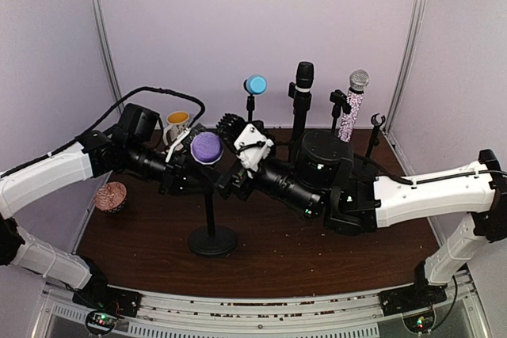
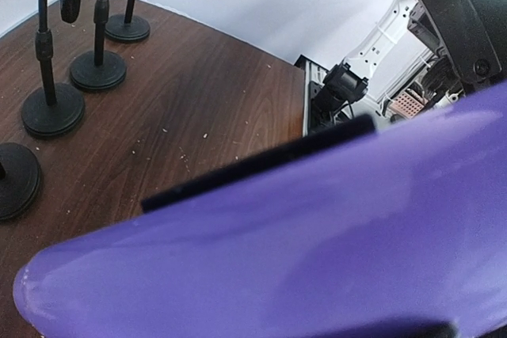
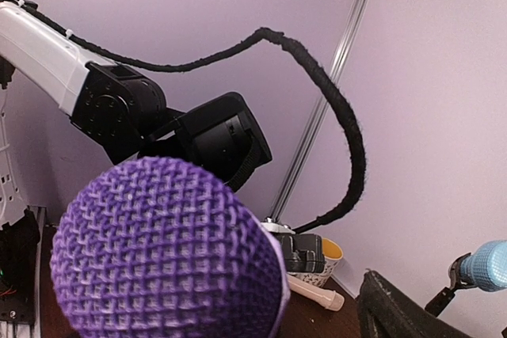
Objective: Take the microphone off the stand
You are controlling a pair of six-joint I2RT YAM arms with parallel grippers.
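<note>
Wooden table [image 1: 317, 263] | stands [image 1: 212, 241]: 5 | purple microphone [image 1: 207, 148]: 1 | other upright microphones [image 1: 304, 77]: 3

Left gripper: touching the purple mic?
Touching. The left wrist view shows the left gripper with its finger lying flush along the purple mic, no gap.

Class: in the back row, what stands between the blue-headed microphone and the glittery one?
The black microphone, standing upright, sits between the blue-headed microphone and the glittery microphone; the top view shows it.
</note>
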